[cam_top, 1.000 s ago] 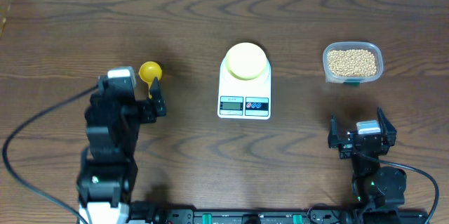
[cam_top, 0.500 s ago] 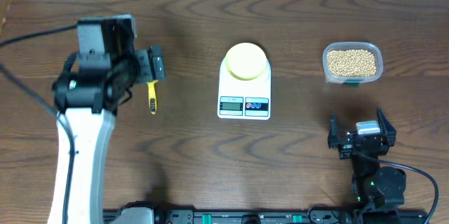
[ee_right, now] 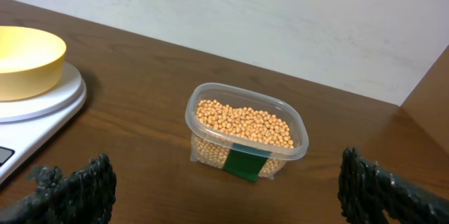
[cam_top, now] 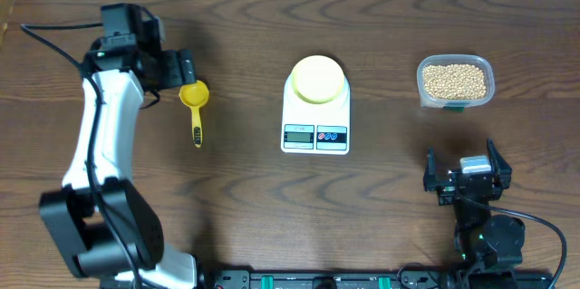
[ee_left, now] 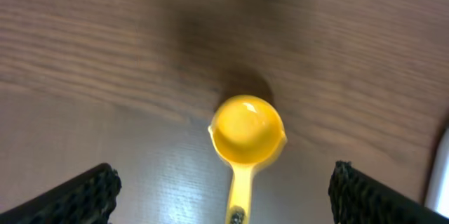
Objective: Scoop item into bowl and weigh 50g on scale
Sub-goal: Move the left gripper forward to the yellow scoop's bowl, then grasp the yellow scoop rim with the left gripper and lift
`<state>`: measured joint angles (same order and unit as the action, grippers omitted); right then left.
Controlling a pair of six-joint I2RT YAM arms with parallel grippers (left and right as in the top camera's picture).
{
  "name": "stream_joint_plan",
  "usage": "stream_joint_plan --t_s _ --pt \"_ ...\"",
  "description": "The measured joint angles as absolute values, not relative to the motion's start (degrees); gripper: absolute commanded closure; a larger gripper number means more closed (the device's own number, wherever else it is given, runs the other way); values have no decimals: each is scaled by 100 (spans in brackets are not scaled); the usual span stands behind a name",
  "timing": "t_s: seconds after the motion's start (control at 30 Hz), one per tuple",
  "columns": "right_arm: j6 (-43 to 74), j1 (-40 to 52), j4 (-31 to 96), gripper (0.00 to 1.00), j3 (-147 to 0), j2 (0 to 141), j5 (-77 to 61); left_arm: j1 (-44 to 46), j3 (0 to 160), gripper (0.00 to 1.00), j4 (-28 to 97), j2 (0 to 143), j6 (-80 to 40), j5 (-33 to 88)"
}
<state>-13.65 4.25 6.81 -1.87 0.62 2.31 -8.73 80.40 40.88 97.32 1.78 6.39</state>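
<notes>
Moving down and toward the back over the last second, the left arm now reaches to the back-left of the table (cam_top: 381, 198). The left gripper (cam_top: 184, 70) hangs just beside the cup end of a yellow measuring scoop (cam_top: 194, 108), jaws spread wide with nothing between them. In the wrist view the scoop lies flat on the wood between the two fingertips, cup empty, handle pointing toward the near edge. It has not been picked up.

At the centre stands the white digital scale (cam_top: 315, 121), and the pale yellow bowl (cam_top: 317, 79) sits on its platform. The bowl looks empty. The display is too small to read.

To the right, well apart from the scale, is a clear plastic tub (cam_top: 485, 90) holding the soybeans (cam_top: 454, 79). They are small, round and tan, heaped close to the rim, and none lie on the table. A green label shows on the tub's front in the right wrist view.

Nearest the front right, the right gripper (cam_top: 463, 164) is parked with its jaws wide apart and holds nothing.

By my reading the task has barely begun. Grasping the scoop, dipping it into the tub, carrying beans to the bowl and checking the weight are all left to do.
</notes>
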Motion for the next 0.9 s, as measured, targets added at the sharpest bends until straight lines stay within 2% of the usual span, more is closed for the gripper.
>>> stream_joint_plan --t_s 0.2,0.27,0.33,0.57,0.77,0.9 --pt "-1365 425 679 1 -185 62 231 -1297 8049 16 3664 10766 655 1376" --pt "-1365 425 679 1 -185 62 231 -1291 8049 29 3658 11030 792 1494" --pt "-1365 425 681 1 -185 62 231 -1284 8049 35 3614 11212 897 1557" --pt "-1365 425 679 1 -185 62 231 -1286 8049 36 3398 11590 980 1640" --pt "-1365 425 679 1 -185 62 231 -1286 8049 45 3369 11609 1044 1640" --pt "-1365 425 679 1 -185 62 231 -1286 8049 55 3334 11712 1057 1640"
